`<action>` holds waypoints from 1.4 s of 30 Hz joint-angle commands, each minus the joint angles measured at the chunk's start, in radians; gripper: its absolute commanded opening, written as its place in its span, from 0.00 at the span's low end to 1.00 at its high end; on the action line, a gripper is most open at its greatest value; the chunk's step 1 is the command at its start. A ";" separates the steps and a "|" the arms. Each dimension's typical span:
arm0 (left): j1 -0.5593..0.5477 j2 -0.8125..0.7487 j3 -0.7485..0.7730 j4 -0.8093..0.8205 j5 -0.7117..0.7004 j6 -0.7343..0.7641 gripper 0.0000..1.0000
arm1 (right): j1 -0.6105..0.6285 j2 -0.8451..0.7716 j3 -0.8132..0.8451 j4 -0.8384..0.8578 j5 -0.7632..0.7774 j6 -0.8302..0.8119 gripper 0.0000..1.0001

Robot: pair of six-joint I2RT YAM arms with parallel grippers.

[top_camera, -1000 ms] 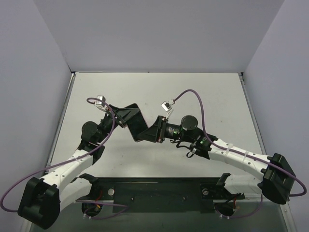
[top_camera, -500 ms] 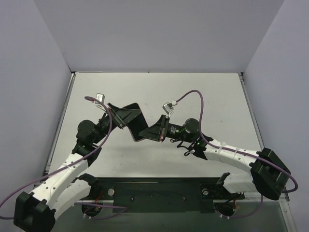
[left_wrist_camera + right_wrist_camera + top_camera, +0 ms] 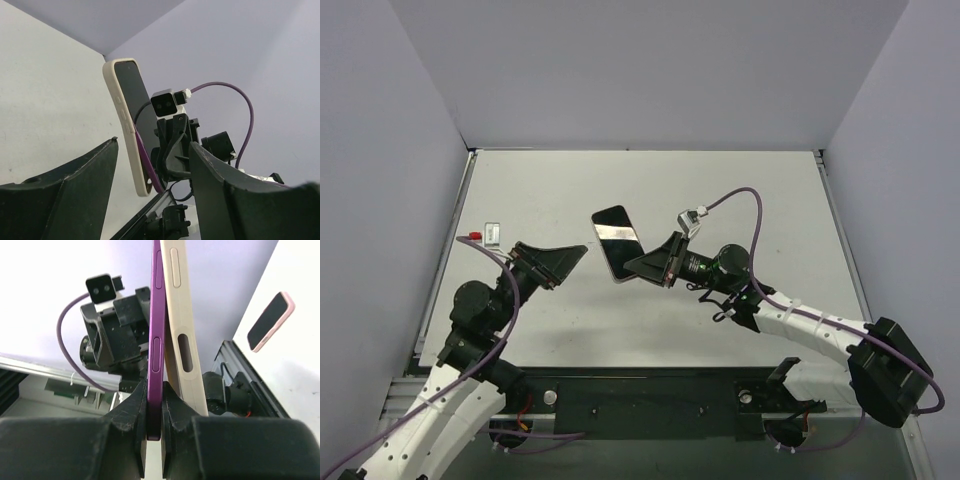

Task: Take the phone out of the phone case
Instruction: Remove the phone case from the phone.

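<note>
Right gripper pinches the phone — its case, pointing at the far edge, hangs right of the splayed, empty left gripper.

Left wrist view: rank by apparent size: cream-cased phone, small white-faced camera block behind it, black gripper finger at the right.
Largest: black gripper finger, though nearness inflates it.
Then cream-cased phone.
Smallest: white-faced camera block.
</note>
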 commanded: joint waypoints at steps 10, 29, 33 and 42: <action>-0.002 0.093 -0.067 0.116 0.180 -0.081 0.62 | -0.041 -0.081 0.020 0.002 0.052 -0.022 0.00; -0.063 0.225 -0.164 0.386 0.181 -0.200 0.58 | -0.060 -0.013 0.000 0.123 0.099 0.087 0.00; -0.073 0.248 -0.167 0.406 0.172 -0.197 0.57 | -0.057 0.002 -0.003 0.169 0.099 0.118 0.00; -0.077 0.303 -0.173 0.442 0.172 -0.203 0.50 | -0.031 0.019 -0.020 0.244 0.122 0.169 0.00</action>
